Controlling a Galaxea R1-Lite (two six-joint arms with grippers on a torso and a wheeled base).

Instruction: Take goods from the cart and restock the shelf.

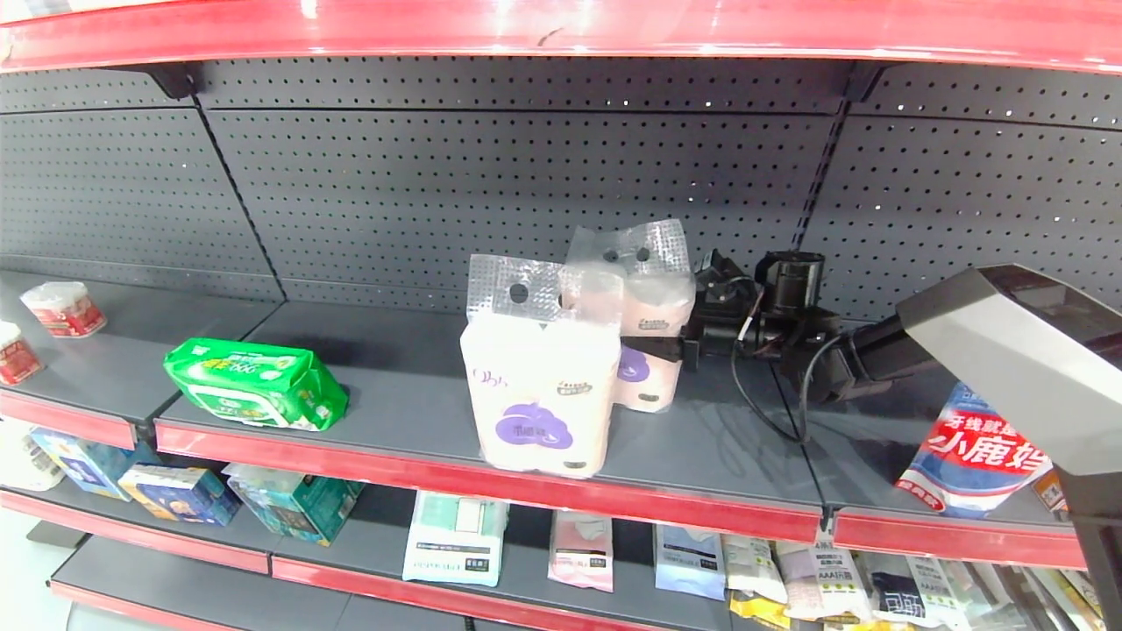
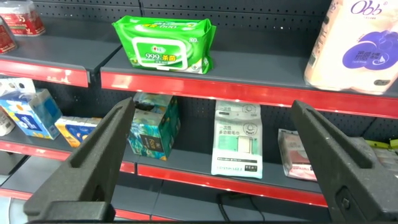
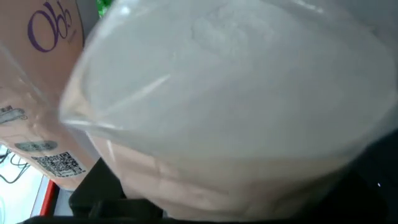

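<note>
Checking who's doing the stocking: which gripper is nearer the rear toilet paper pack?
Right. The right gripper clasps the rear toilet paper pack on the shelf; the left gripper hangs open out in front of the shelf, apart from it.

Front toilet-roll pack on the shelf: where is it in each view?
Head view: front toilet-roll pack stands mid-picture at the shelf's red front edge.
Left wrist view: the pack above that edge, along from the green wipes pack.
Right wrist view: its purple-script side, beside the rear toilet-roll pack.
Shared landmark: the red front edge.
</note>
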